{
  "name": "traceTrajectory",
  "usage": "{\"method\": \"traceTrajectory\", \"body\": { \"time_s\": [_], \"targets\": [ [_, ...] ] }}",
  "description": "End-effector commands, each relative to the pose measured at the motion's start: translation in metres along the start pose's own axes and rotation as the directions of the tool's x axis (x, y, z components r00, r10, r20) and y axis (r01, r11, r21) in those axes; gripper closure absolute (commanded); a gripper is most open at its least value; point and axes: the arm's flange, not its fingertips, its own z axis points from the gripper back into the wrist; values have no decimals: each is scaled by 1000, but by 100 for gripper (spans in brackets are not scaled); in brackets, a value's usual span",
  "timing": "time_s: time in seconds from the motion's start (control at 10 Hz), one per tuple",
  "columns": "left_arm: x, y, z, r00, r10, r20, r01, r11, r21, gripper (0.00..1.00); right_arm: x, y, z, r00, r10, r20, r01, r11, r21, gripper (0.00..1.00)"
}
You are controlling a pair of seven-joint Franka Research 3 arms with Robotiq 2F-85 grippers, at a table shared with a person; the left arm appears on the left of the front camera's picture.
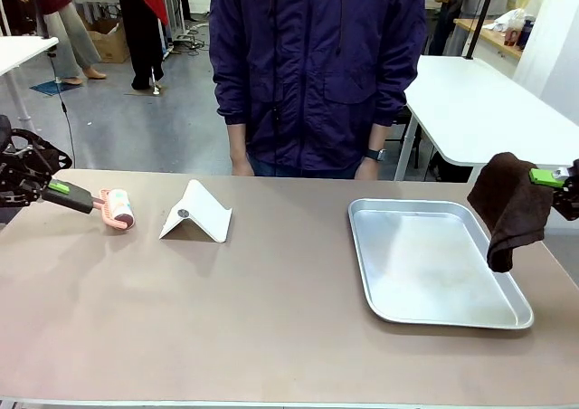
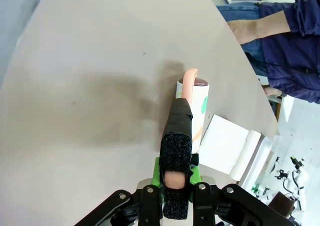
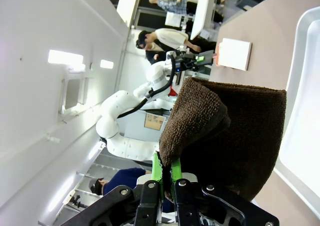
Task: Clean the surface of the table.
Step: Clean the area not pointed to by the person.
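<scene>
The brownish table [image 1: 271,328] spans the front view. My left gripper [image 1: 59,189] is at its far left, shut on the pink handle of a lint roller [image 1: 118,208] whose white roll rests on the tabletop. In the left wrist view the handle sits between the black pads of the left gripper [image 2: 176,181], and the lint roller [image 2: 197,103] points away over the table [image 2: 90,86]. My right gripper [image 1: 548,177] hovers at the right edge, shut on a dark brown cloth [image 1: 511,208] that hangs over the tray's right rim. The cloth [image 3: 235,136] drapes from the right gripper [image 3: 167,175].
A shiny silver tray [image 1: 434,260] lies on the right half of the table. A white folded stand [image 1: 194,212] sits left of centre, just beyond the roller. A person in a dark jacket [image 1: 317,65] stands at the far edge, hands down. White tables stand behind.
</scene>
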Motion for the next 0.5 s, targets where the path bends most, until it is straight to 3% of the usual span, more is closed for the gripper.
{"method": "traceTrajectory", "body": {
  "time_s": [0.0, 0.4],
  "targets": [
    [11, 14, -35, 1000, 13, -16, -12, 994, 106, 78, 3, 3, 0, 1000, 15, -6, -15, 1000, 1, 93],
    [-4, -10, -27, 992, -118, -35, 119, 993, 29, 78, 3, 3, 0, 1000, 15, -6, -15, 1000, 1, 93]
  ]
}}
